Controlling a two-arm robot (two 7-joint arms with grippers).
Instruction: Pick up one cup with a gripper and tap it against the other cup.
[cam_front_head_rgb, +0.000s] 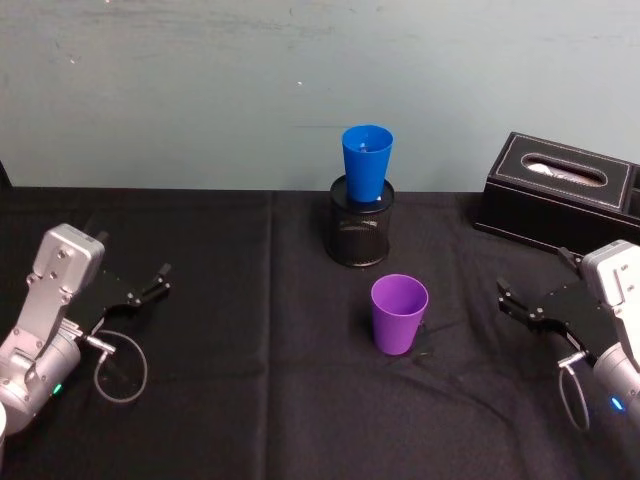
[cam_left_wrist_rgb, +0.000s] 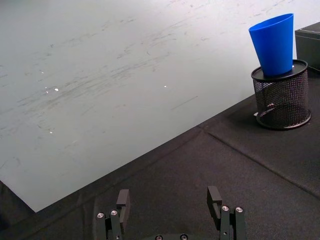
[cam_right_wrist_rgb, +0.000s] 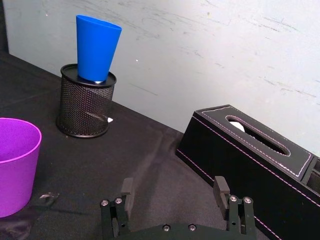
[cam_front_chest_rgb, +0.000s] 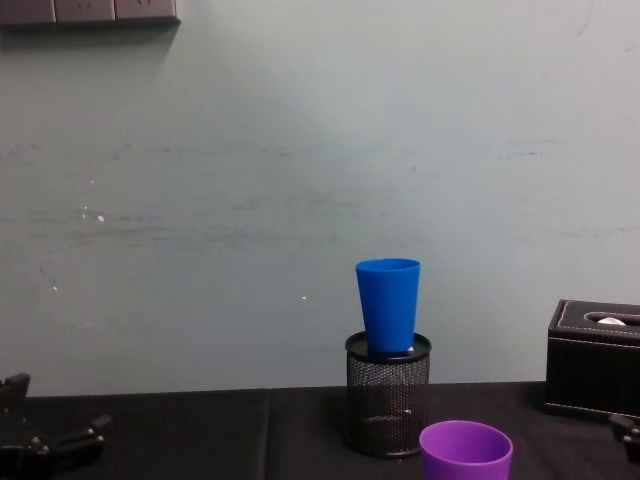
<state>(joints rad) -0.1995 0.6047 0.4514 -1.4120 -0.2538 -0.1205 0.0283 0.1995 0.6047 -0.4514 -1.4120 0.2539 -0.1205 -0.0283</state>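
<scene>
The left gripper (cam_front_head_rgb: 156, 283) sits at the left edge of the head view, low over the black cloth (cam_front_head_rgb: 250, 400). Its jaws stand wide apart and hold nothing. Its wrist view shows bare cloth between the two fingers.

Right of centre, toward the top of the head view, a black mesh holder (cam_front_head_rgb: 361, 235) stands on the cloth near the wall. The blue cup (cam_front_head_rgb: 366, 165) stands upright on top of it, mouth up, its base seated in the holder's rim.

Just below and slightly right of the holder, apart from it, the purple cup (cam_front_head_rgb: 399, 313) stands upright on the cloth, mouth up, with nothing touching it.

At the right edge, the right gripper (cam_front_head_rgb: 507, 300) is level with the purple cup and well apart from it, pointing past it toward the wall. Its jaws are spread wide and empty.

Above that gripper, in the upper right, a black box (cam_front_head_rgb: 560, 195) lies on the cloth.
</scene>
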